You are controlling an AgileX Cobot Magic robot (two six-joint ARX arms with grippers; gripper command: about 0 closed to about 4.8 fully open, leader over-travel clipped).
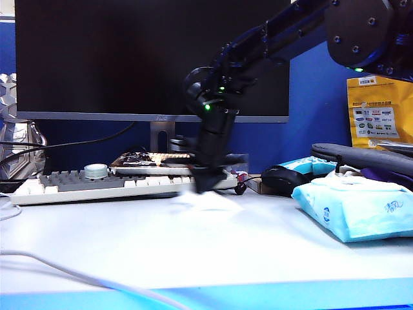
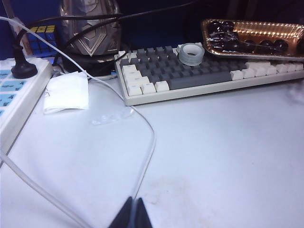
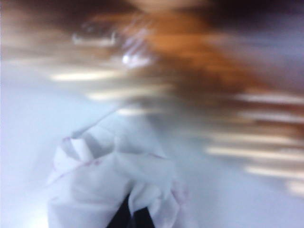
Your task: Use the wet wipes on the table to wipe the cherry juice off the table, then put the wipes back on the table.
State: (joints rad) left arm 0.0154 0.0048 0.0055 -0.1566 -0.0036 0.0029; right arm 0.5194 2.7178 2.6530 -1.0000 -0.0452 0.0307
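**Wipe pinned under the right pincer, mid-surface**

A dark monitor and blue wall back the pale surface. I see my right pincer pointing down at a slant in front of the keyboard, clamped tight on the crumpled wet wipes, which press on the surface directly beneath it. Pink streaks mark the cloth. My left pincer, fingertips together and empty, sits low at the near left, well apart; the right arm is the nearer.
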